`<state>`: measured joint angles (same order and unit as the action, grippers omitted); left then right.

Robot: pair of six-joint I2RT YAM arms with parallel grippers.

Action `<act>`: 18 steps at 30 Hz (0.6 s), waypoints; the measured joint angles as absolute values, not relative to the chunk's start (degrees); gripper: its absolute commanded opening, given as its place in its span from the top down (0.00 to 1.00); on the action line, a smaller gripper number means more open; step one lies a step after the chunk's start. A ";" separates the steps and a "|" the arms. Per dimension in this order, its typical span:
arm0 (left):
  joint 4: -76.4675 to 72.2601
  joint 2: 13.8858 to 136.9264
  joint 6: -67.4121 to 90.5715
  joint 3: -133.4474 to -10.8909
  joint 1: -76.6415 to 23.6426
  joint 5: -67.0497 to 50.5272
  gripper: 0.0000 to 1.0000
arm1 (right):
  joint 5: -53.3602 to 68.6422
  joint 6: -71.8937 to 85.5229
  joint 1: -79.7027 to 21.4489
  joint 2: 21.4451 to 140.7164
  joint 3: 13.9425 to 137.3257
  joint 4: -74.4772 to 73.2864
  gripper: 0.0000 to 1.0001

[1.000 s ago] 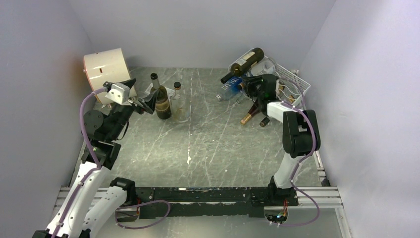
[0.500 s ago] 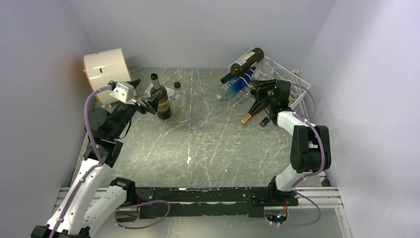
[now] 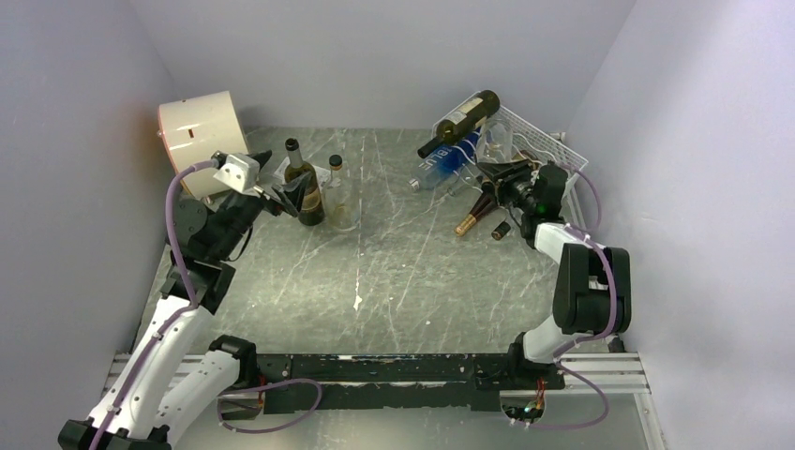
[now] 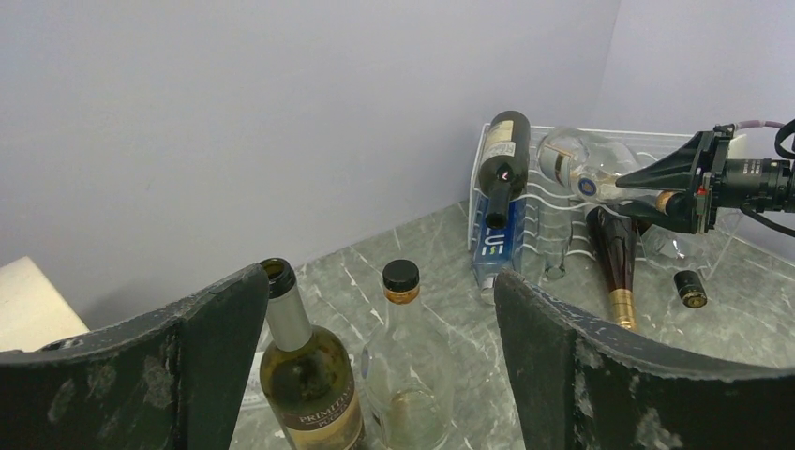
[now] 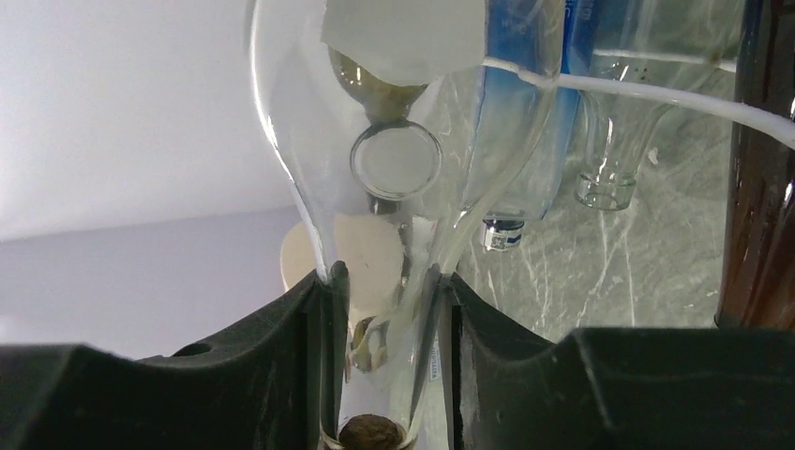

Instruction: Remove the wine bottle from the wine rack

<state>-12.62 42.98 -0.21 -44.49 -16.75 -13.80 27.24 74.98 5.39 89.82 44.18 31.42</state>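
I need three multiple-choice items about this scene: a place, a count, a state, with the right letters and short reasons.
1. The white wire-grid wine rack stands at: A) the back right corner; B) the back left corner; C) the near edge.
2. Bottles upright before the left gripper: A) one; B) two; C) four.
3. The right gripper is: A) wide open; B) shut on the neck of a clear glass bottle; C) shut on nothing.
1A: it sits near the right wall, far back. 2B: a labelled wine bottle and a black-capped clear bottle. 3B: the wrist view shows the neck pinched.
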 measured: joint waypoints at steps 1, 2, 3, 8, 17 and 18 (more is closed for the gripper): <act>-12.62 43.09 -0.21 -44.49 -16.86 -13.80 0.07 | 27.70 74.98 5.54 89.67 43.97 31.51 1.00; -12.60 43.16 -0.21 -44.49 -16.97 -13.80 0.07 | 28.10 75.05 5.69 89.34 43.83 31.46 1.00; -12.60 43.20 -0.21 -44.49 -17.06 -13.80 0.07 | 28.42 75.22 5.82 89.01 43.70 31.40 1.00; -12.60 43.31 -0.23 -44.49 -17.58 -13.80 0.07 | 29.78 76.84 6.59 85.41 41.93 29.69 1.00; -12.58 43.40 -0.23 -44.49 -18.28 -13.80 0.08 | 30.74 78.54 9.78 73.01 38.30 19.77 1.00; -12.58 43.42 -0.23 -44.49 -18.31 -13.80 0.08 | 30.74 78.00 10.00 71.57 38.30 18.00 1.00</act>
